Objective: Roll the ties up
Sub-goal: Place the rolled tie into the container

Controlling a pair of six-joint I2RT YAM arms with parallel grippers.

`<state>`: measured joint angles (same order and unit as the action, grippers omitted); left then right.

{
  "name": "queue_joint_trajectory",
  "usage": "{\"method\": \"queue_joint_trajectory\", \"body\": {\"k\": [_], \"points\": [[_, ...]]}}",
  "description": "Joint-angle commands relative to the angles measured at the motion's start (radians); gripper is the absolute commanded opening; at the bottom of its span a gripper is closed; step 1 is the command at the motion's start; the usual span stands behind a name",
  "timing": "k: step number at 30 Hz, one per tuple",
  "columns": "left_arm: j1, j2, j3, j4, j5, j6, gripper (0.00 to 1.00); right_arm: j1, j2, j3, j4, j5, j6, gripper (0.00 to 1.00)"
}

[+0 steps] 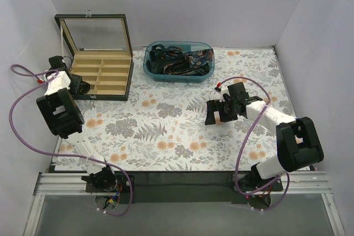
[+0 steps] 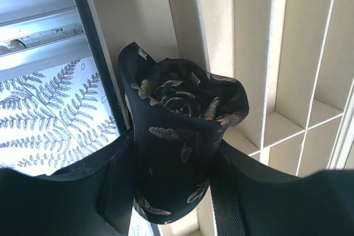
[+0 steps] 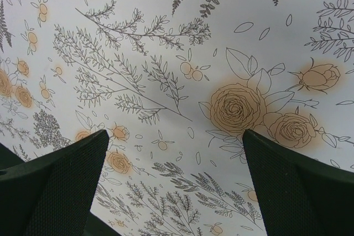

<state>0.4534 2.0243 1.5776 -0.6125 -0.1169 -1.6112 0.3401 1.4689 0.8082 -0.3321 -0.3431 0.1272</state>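
Black fabric flecked with gold, a rolled tie (image 2: 182, 136), pinched in the left hand (image 2: 168, 189) and held coil-up over a corner compartment of the divided box (image 2: 249, 53), likely so as to go in without unwinding. Hard to tell whether already seated. Right hand (image 3: 174, 164) spread wide and empty, parked over the floral worktop (image 1: 166, 125). More ties (image 1: 177, 62) heaped in the blue bin (image 1: 148, 70).

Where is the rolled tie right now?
Left wrist view: the rolled tie is gripped in the left tool, at an edge compartment of the divided box.
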Motion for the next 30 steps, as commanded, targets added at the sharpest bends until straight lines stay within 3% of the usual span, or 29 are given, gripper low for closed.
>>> {"method": "queue_joint_trajectory", "body": {"k": [1,23,25,30], "points": [[-0.001,0.013,0.021,-0.043,-0.023,0.019,0.29,-0.007,0.002,0.002,0.027,-0.019,-0.009,0.96],[-0.001,-0.027,0.090,-0.119,-0.035,0.057,0.39,-0.016,-0.012,0.005,0.025,-0.030,-0.009,0.96],[-0.001,-0.024,0.091,-0.128,-0.043,0.057,0.47,-0.015,-0.012,0.003,0.028,-0.030,-0.009,0.96],[-0.001,-0.018,0.085,-0.127,-0.038,0.060,0.49,-0.015,-0.012,0.003,0.027,-0.031,-0.009,0.95]]}}
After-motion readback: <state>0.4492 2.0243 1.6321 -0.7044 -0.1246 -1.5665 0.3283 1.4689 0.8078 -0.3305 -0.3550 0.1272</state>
